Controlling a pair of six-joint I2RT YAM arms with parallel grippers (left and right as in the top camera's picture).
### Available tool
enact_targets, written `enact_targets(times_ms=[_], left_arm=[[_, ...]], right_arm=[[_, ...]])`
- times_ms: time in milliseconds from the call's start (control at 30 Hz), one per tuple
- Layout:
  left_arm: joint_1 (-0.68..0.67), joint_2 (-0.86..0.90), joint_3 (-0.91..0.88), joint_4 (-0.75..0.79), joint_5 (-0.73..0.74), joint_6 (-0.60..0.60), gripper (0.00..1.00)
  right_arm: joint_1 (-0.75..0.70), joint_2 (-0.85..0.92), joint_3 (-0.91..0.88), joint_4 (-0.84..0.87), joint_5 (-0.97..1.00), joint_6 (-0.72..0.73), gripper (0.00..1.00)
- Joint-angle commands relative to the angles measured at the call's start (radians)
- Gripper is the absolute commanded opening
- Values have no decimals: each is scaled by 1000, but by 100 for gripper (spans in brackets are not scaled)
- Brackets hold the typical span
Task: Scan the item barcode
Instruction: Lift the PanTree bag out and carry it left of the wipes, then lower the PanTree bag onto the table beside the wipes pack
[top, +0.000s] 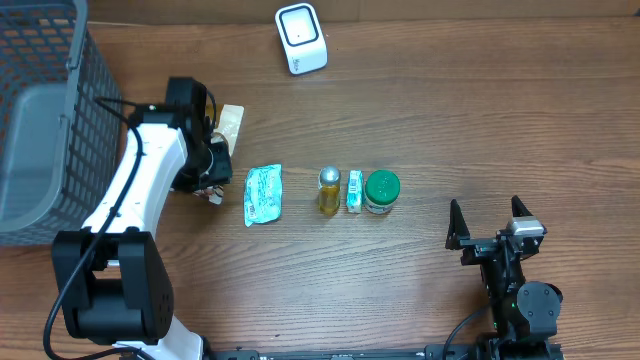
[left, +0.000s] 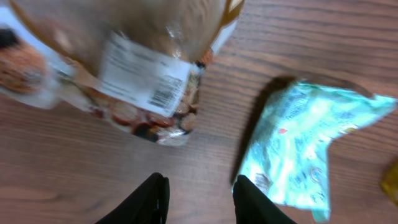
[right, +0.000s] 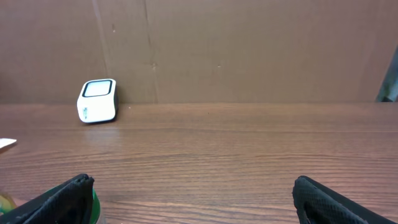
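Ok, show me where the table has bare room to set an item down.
Bare wood: between the scanner and the row of teal packet, bottle, box and jar; right of the jar, up to the right hand; the near strip below that row. Crowded: beside the basket, around the left hand and snack bag.

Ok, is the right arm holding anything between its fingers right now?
No, the right arm's fingers stand wide apart above the table, with nothing between them.
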Motion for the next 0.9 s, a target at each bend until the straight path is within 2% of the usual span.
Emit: enact_targets(times_ms=[0, 200, 367, 500, 567, 600, 767, 867], left_arm=[[-7, 2, -69, 47, -13, -25, 39], [-5, -2, -77, 84, -18, -24, 38], [8, -49, 31, 35, -180, -33, 38], [23, -111, 118, 28, -311, -36, 47], [31, -125, 129, 38, -336, -36, 59], [36, -127, 128, 40, -340, -36, 61], [65, -98, 87, 58, -343, -35, 65], [73, -68, 42, 125, -338, -31, 66]], right_arm=[[6, -11, -11, 5, -1, 3, 100], [6, -11, -11, 5, -1, 3, 100], [6, -11, -11, 5, -1, 3, 100], [6, -11, -11, 6, -1, 3, 100], [6, -11, -11, 5, -1, 3, 100], [6, -11, -11, 5, -1, 3, 100], [6, -11, -11, 6, -1, 3, 100], [6, -11, -11, 5, -1, 3, 100]])
